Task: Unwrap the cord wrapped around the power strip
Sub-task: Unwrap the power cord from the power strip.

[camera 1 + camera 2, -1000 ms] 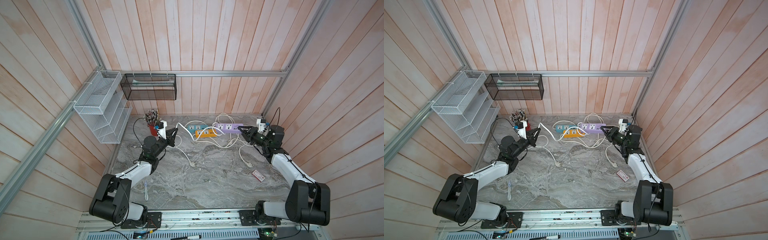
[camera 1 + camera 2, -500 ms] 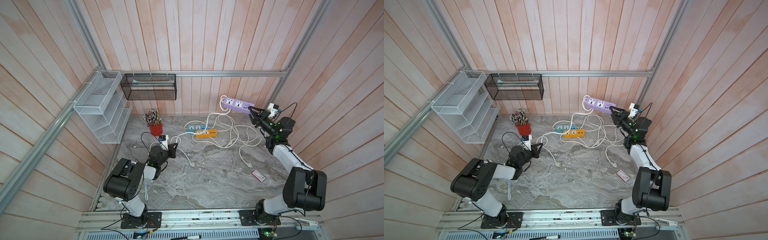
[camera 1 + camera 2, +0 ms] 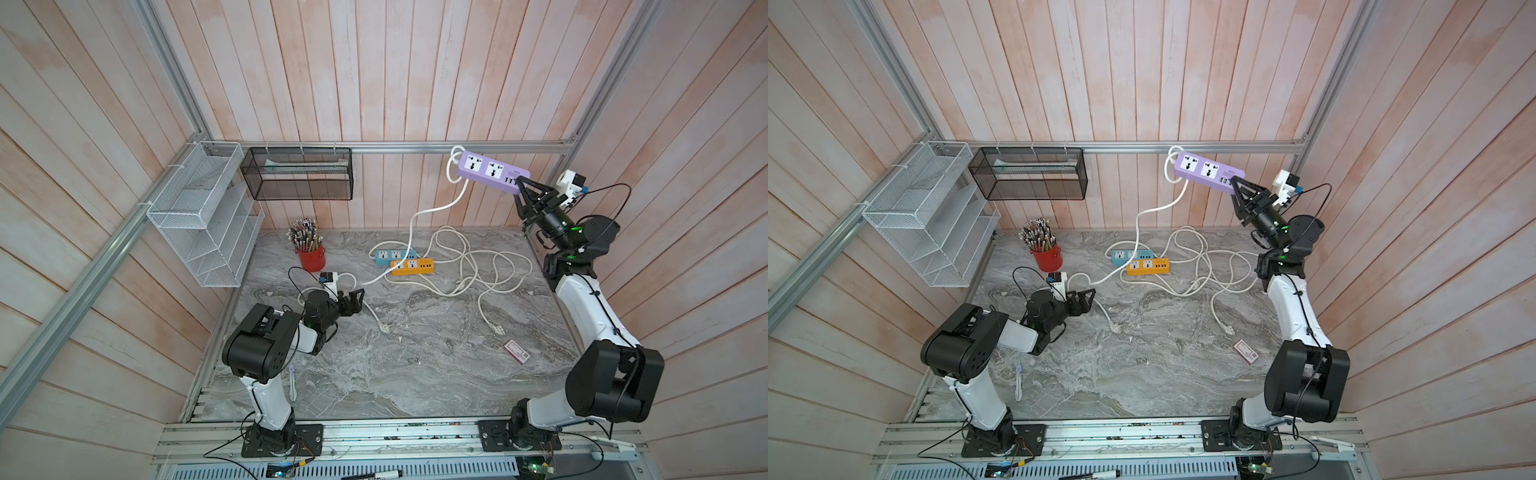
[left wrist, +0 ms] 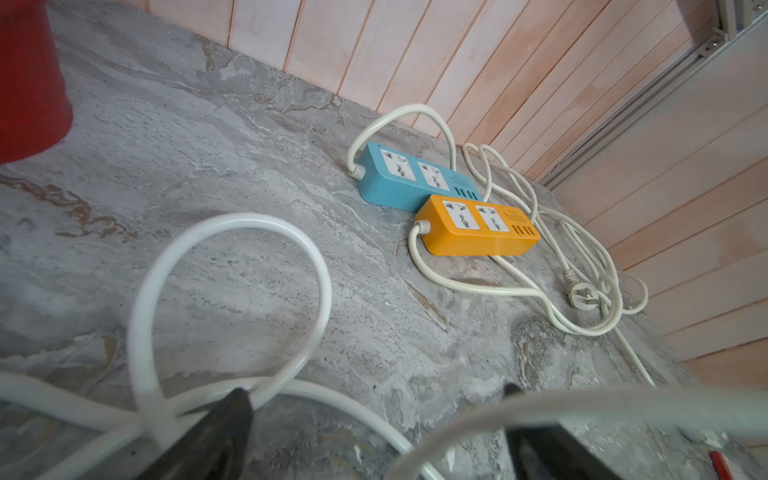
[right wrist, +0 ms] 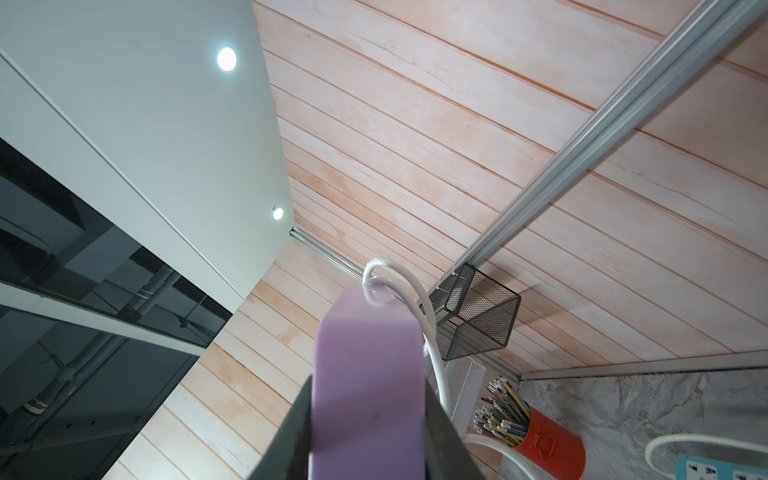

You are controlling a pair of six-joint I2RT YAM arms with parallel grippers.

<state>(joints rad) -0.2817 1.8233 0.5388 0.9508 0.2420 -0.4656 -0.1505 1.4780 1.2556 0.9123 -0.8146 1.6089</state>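
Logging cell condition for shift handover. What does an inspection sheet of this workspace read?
Surface: grey marbled table, no spill seen.
Job's things: purple power strip held in the air; its white cord hangs to the table, not wrapped around it.
Clutter: blue power strip, orange power strip, red pencil cup, small red card.
Grippers: right gripper shut on the purple power strip's end; left gripper open, low beside the cord.
Cables: loose white cords tangled on the table.
Surroundings: plank walls, white wire rack, black mesh basket.
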